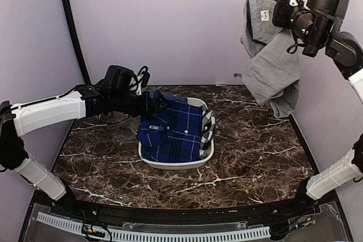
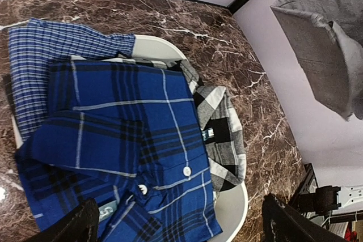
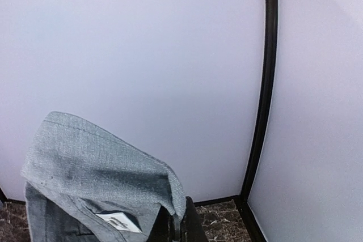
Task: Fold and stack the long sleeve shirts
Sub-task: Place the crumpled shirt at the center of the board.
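Note:
The dark blue plaid shirt (image 1: 172, 133) lies folded on top of the white oval basket (image 1: 176, 164), collar toward the left side. In the left wrist view the plaid shirt (image 2: 125, 134) fills the middle. My left gripper (image 1: 152, 103) hovers at the basket's far left edge, open and empty; its fingers (image 2: 76, 226) frame the plaid shirt's collar end. My right gripper (image 1: 283, 14) is raised high at the back right, shut on the grey shirt (image 1: 271, 60), which hangs clear above the table. In the right wrist view the fingers (image 3: 195, 225) pinch the grey shirt's (image 3: 91, 179) edge.
A black-and-white checked garment (image 2: 221, 134) lies under the plaid shirt at the basket's right side (image 1: 208, 126). A light blue checked cloth (image 2: 39, 55) spills over the basket's far rim. Dark marble tabletop (image 1: 255, 151) surrounds the basket; lilac walls stand behind and at both sides.

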You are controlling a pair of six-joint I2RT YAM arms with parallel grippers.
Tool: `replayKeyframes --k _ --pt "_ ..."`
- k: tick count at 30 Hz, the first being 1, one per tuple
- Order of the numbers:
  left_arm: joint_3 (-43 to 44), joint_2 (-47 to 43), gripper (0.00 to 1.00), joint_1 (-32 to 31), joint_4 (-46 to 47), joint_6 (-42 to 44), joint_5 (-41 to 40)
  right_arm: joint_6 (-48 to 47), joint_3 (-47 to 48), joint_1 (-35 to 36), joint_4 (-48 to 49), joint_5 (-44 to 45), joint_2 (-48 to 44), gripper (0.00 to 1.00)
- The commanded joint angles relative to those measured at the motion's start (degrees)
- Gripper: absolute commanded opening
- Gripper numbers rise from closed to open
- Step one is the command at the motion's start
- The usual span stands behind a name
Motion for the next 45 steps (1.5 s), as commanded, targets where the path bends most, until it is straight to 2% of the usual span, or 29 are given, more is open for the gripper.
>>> replayKeyframes --k 1,7,12,17,23,27,32,38,42,45 --pt "3.8 3.9 0.99 -2.8 4.1 -2.2 3.3 -0.4 -3.1 -0.2 3.4 1.7 -2.3 0.0" --pt "11.7 13.4 0.99 -8.9 5.0 -3.8 2.9 13.1 -14.8 -0.4 -4.5 -3.5 -2.0 0.0" --pt "24.2 22.9 0.99 -16.0 0.3 -3.0 -2.4 24.1 -26.2 -2.5 -7.8 -10.7 -2.8 0.0" --pt "36.6 34.8 0.99 -21.0 -4.9 -1.8 -7.1 31.9 -35.7 -6.4 -13.0 -12.1 -3.5 0.0" --pt "47.0 44.4 0.98 -23.4 -6.8 -3.1 -8.7 39.0 -46.0 -10.4 -17.4 -14.8 -5.6 0.0" --pt "54.6 50.7 0.98 -24.0 -9.4 -4.7 -12.4 41.7 -48.8 -10.7 -19.0 -15.1 -6.1 0.0" --pt "57.1 54.7 0.98 -24.0 -12.0 -7.5 -16.2 41.7 -50.9 -10.7 -17.2 -18.0 -6.0 0.0" --pt "55.2 54.8 0.98 -22.8 -15.6 -10.4 -20.0 41.1 -51.5 -10.7 -15.0 -20.0 -4.8 0.0" --pt "49.5 52.1 0.98 -21.3 -15.9 -12.1 -21.0 40.5 -51.5 -10.7 -13.7 -21.0 -3.7 0.0" --pt "40.5 47.5 0.98 -19.5 -12.8 -13.0 -20.5 39.9 -51.4 -10.7 -12.6 -21.7 -3.0 0.0"
